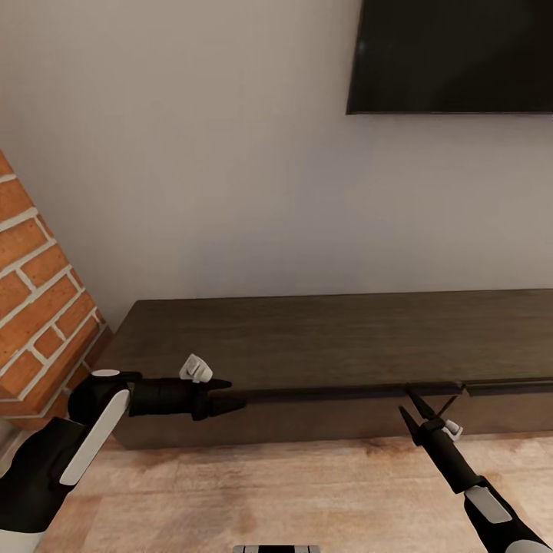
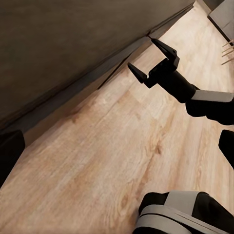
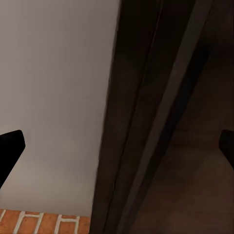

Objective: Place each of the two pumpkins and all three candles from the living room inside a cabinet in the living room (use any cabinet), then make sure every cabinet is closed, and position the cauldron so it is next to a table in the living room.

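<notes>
The cabinet is a long, low, dark brown unit standing against the wall, with nothing on its top. My left gripper is open and points sideways along the cabinet's front upper edge near its left end. My right gripper is open too, with its fingertips at the front top edge beside a seam between two drawer fronts. The left wrist view shows the right gripper from the side, jaws apart, next to the cabinet. The right wrist view looks along the cabinet's front edge. The pumpkins, candles and cauldron are out of view.
A dark flat screen hangs on the grey wall above the cabinet's right part. A red brick column stands at the cabinet's left end. Light wood floor lies between me and the cabinet.
</notes>
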